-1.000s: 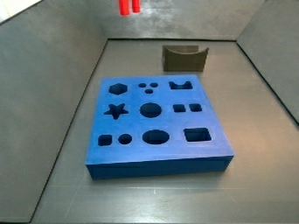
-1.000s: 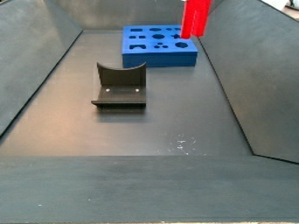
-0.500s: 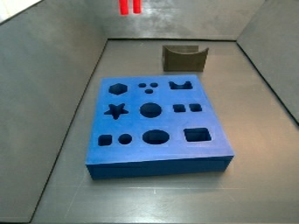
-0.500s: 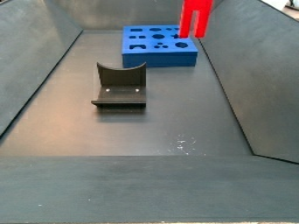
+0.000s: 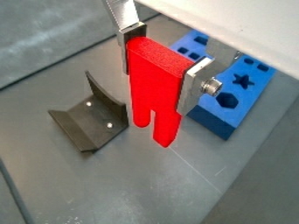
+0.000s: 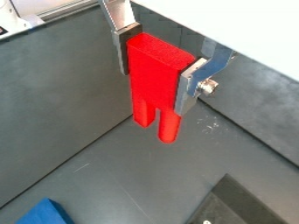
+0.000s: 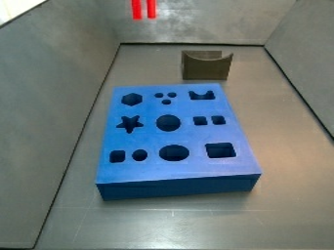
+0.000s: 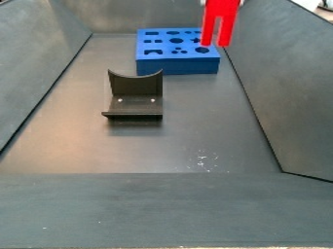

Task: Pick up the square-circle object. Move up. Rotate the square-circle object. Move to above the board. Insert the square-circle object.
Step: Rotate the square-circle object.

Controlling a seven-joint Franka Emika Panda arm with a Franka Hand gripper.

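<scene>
Pincer [image 5: 158,66] grips square-circle object [image 5: 156,92]; object top cropped in side views.

Lab test cell, not a home or shop. Bare dark grey floor [image 8: 169,146] boxed in by sloped grey walls [image 7: 59,68], nothing domestic around. Contents are pure rig hardware: blue board [image 7: 174,137] with shaped cut-outs (star, circles, squares), dark notched fixture [image 8: 132,96] standing on the floor. Gripper [image 5: 160,61], flat silver plates, hangs above the floor clamping the red square-circle object [image 5: 158,87], prongs down. Looks like a peg-insertion benchmark setup.
</scene>
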